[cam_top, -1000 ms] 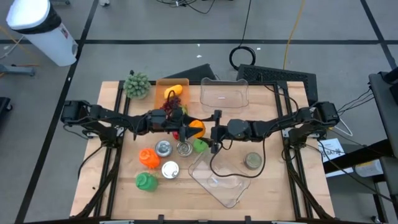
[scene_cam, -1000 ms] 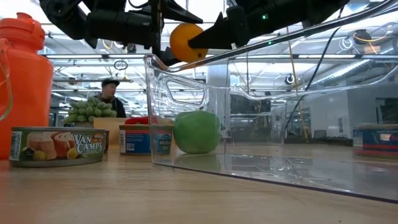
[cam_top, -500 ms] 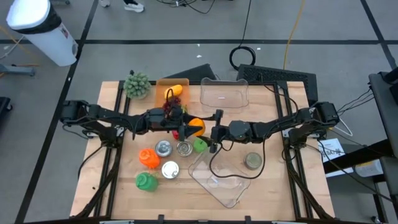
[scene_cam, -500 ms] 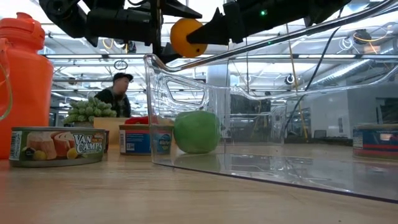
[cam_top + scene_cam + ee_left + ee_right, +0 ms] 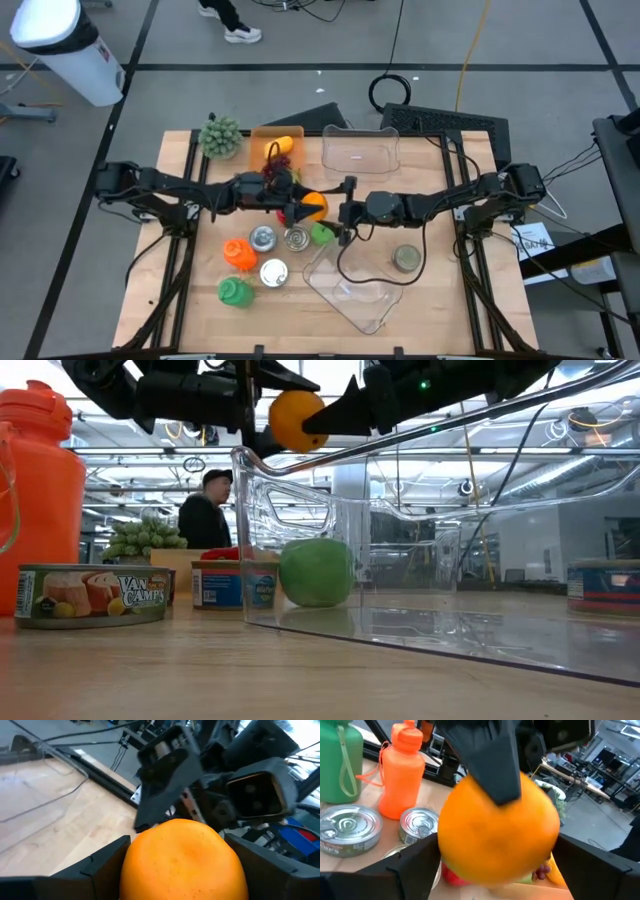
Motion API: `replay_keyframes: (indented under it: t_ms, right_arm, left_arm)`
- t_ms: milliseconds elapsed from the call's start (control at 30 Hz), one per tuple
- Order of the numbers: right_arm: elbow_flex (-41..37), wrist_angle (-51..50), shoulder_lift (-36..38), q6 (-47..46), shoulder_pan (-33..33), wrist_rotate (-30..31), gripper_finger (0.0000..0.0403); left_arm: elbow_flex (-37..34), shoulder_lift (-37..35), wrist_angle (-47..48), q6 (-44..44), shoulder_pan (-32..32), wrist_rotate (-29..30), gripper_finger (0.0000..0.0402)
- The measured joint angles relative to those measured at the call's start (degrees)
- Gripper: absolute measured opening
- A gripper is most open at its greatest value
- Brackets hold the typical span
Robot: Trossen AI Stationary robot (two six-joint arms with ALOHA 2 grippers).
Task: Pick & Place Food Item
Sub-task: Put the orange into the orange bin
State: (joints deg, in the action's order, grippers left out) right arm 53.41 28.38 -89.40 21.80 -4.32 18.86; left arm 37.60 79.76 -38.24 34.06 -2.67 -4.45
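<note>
Low view hides most of both grippers: only dark finger shapes meet above the clear bin, and where each finger ends is hard to make out. In the high view the orange [image 5: 315, 204] is half covered by the left gripper [image 5: 297, 205], and the right gripper [image 5: 336, 213] closes in from the other side, so the handover point is crowded and small.

The orange [image 5: 297, 420] is round, bright and smooth, held in the air above the table, just beyond the far corner of the clear bin [image 5: 440, 590]. The left wrist view shows it seated between the left gripper's two fingers [image 5: 95, 870], which press on either side of it. The right wrist view shows the same orange [image 5: 497, 832] between the right gripper's widely spread fingers [image 5: 410, 870], with one dark finger of the other arm lying across its top; whether the right fingers touch it I cannot tell.

Below sit a green ball [image 5: 316, 572], a labelled tin [image 5: 92, 595], an orange bottle [image 5: 38, 490], a green bottle [image 5: 235, 291] and a closed can [image 5: 272, 273]. A person [image 5: 207, 510] stands beyond the table.
</note>
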Motion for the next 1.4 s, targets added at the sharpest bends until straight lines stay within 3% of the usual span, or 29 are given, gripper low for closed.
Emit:
replay_keyframes:
  t_ms: [200,367,467,567,667,733,1000,1400]
  right_arm:
    - [0.00,-1.31,-0.07,0.33,-0.14,0.53,0.0353]
    - [0.00,-4.06,0.37,-0.07,-0.31,-0.25,0.0353]
    - [0.00,-4.89,1.16,-1.05,-0.23,-0.23,0.0352]
    - [-0.02,-7.04,2.42,-2.70,-0.01,-0.67,0.0352]
    - [0.04,-7.24,2.97,-3.13,0.43,-0.67,0.0350]
    - [-0.01,-8.05,2.79,-3.15,0.72,-0.70,0.0348]
    - [-0.02,-8.51,2.29,-4.76,2.18,-1.09,0.0345]
    - [-0.02,-9.94,2.36,-6.37,2.16,-1.31,0.0345]
  left_arm:
    - [-0.01,-5.54,2.38,-4.06,-1.47,-0.26,0.0314]
    - [0.00,-12.67,11.74,-11.98,-3.64,5.30,0.0308]
    - [0.00,-17.12,21.43,-16.47,-4.61,13.64,0.0310]
    - [-0.33,-20.23,29.82,-19.38,-4.77,25.83,0.0321]
    - [-0.66,-20.77,36.26,-18.12,-4.98,36.66,0.0318]
    - [-0.75,-20.70,40.37,-15.65,-5.26,40.31,0.0309]
    - [-0.76,-14.73,48.33,-9.40,-7.58,47.42,0.0322]
    - [-0.74,-3.94,47.37,-4.78,-11.45,45.21,0.0309]
